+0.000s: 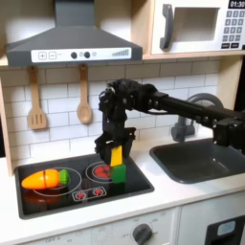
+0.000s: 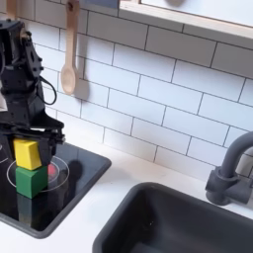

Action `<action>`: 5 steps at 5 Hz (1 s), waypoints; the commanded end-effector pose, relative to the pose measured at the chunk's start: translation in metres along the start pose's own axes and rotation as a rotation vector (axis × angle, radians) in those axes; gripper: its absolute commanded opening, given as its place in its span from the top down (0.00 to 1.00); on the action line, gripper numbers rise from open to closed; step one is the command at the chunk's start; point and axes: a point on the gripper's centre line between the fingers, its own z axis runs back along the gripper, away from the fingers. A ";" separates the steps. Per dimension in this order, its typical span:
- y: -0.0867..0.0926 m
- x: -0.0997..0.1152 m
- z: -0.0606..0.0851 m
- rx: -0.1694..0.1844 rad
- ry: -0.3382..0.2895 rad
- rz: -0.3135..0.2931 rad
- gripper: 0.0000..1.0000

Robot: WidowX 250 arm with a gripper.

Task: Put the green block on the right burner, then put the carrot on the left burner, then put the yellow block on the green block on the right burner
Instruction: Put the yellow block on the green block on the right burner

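Holding the yellow block pinched, the tool hangs over the green block on the right burner; carrot lies left; in the second exterior view the yellow block sits just above the green block, seemingly lined up for stacking.

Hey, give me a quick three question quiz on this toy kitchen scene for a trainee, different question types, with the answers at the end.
1. True or false: the carrot lies on the burner at the first exterior view's left.
2. What sits directly under the yellow block? A) the hob glass B) the green block C) the carrot
3. Fill in: the end effector has its fingers on either side of the ____ block.

Key
1. True.
2. B; the green block rests on the other burner.
3. Yellow.
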 end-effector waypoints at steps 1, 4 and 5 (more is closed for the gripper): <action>-0.002 -0.002 0.006 -0.015 0.001 -0.008 1.00; -0.002 -0.003 -0.004 -0.011 0.019 -0.018 1.00; -0.002 -0.004 -0.004 -0.005 0.011 -0.019 1.00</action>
